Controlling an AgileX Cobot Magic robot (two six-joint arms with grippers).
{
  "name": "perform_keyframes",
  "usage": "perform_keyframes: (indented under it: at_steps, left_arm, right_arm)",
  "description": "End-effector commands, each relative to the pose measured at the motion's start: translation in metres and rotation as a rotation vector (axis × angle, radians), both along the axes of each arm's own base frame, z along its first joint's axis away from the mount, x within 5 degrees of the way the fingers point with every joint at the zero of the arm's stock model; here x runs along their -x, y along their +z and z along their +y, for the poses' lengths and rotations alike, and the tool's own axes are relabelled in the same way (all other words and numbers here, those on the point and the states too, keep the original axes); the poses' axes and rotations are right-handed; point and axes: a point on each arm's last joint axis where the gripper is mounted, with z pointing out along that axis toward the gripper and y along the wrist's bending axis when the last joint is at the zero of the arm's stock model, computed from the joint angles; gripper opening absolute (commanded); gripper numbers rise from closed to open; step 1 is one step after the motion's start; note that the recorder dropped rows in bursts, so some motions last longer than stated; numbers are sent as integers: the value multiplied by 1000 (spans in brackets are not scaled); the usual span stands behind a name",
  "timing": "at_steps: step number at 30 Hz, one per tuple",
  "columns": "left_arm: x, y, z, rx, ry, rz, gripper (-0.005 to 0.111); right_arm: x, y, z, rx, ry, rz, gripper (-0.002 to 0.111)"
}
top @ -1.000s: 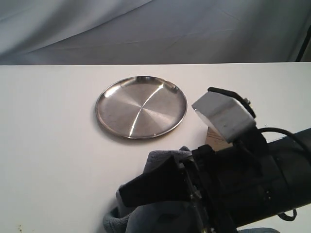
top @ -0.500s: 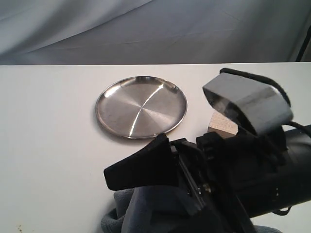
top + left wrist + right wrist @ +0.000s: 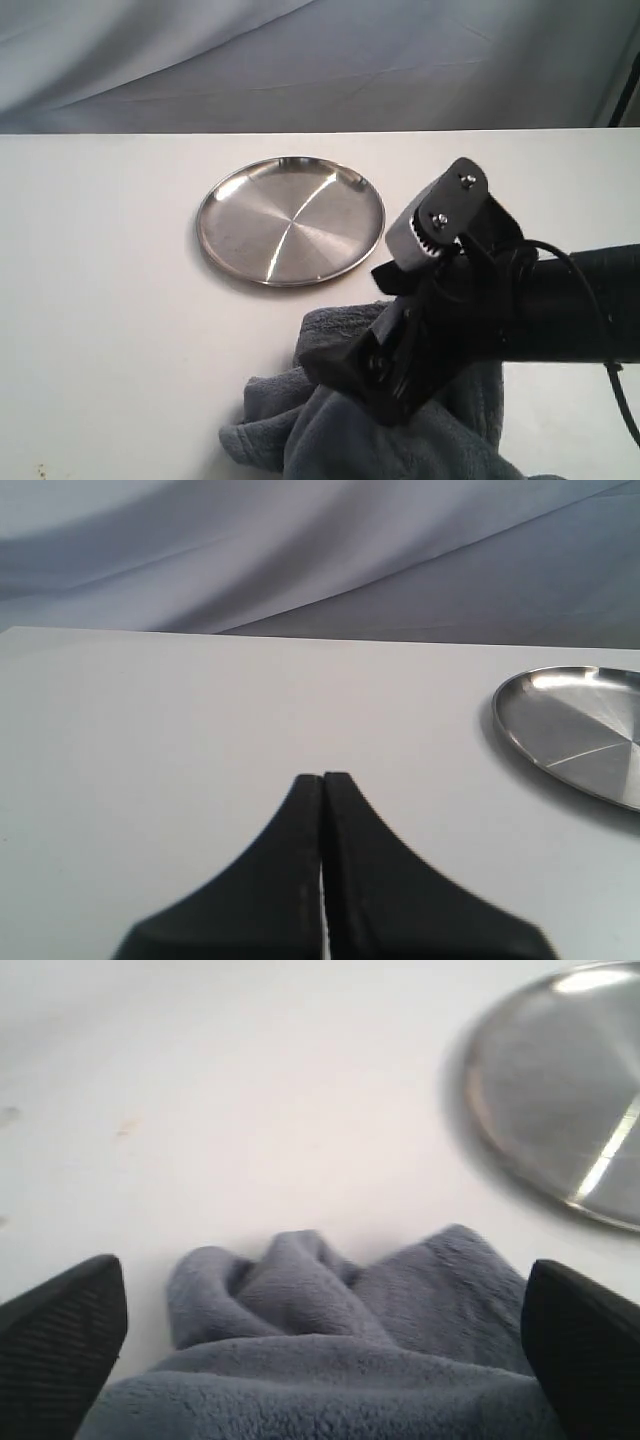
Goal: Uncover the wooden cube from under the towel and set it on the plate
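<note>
Since half a second earlier, the right arm has been swung lower across the towel. The pale corner of the wooden cube, then seen just right of the plate, is now covered by that arm, so the cube's place cannot be told. The plate has not been moved. More of the bunched blue-grey towel is shown near the front edge. In the right wrist view, the right gripper is held with its fingers wide apart, towel folds lying between them, unclamped. The left gripper is seen with fingers pressed together above the white table, apart from the plate. A grey draped cloth is hung behind.
</note>
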Motion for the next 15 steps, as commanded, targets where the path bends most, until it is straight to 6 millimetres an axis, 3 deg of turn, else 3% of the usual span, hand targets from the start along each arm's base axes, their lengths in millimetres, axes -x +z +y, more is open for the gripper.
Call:
perform_keyframes:
  at_steps: [1,4,5,9,12,15]
  left_arm:
    - [0,-1,0,1,-5,-6,0]
    - [0,-1,0,1,-5,-6,0]
    - [0,-1,0,1,-5,-6,0]
    - [0,-1,0,1,-5,-6,0]
    - [0,-1,0,1,-5,-6,0]
    - [0,-1,0,1,-5,-6,0]
  right_arm:
    - [-3,0,-2,-1,-63,8,103]
    - [14,1,6,-49,118,99,103]
    - [13,1,5,-23,148,51,103]
    - [-15,-7,-13,29,-256,-8,103]
    - [12,-8,3,-29,50,137,103]
    - [17,-1,9,-134,86,188,103]
